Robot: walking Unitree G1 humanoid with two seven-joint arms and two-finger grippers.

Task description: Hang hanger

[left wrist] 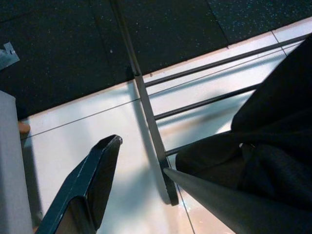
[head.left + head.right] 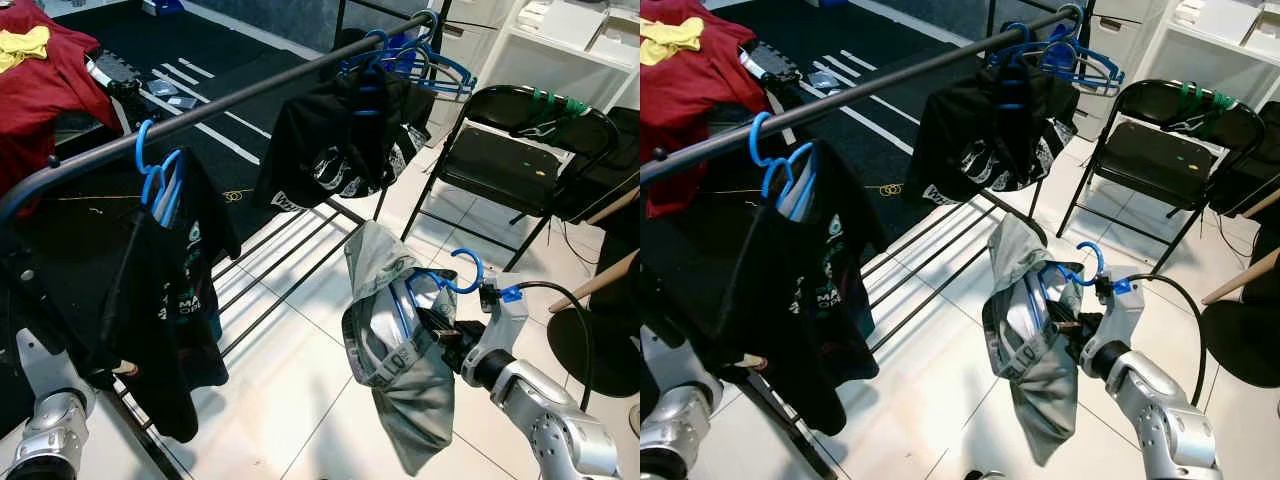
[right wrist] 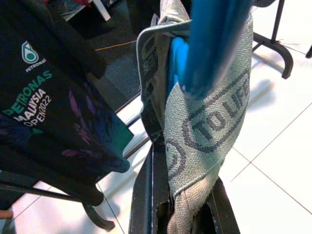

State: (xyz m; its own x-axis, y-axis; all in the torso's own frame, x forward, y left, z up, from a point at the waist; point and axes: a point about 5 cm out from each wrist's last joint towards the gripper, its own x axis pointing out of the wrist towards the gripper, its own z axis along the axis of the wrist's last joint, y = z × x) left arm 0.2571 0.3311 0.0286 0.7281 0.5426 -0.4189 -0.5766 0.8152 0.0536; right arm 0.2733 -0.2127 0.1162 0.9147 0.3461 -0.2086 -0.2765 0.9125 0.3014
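A blue plastic hanger (image 2: 452, 283) draped with a grey-green garment (image 2: 400, 365) is being clamped by the right gripper (image 2: 445, 335). The long dark metal rail (image 2: 230, 100) is being seen above and beyond it. The left gripper (image 1: 141, 185) is being held apart, empty.

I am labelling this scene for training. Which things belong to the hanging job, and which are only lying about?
Job:
- blue plastic hanger carrying grey-green printed garment
- right tool, shut on them
- dark metal rack rail

Lying about:
- black folding chair
- red cloth
- black printed shirts already hung
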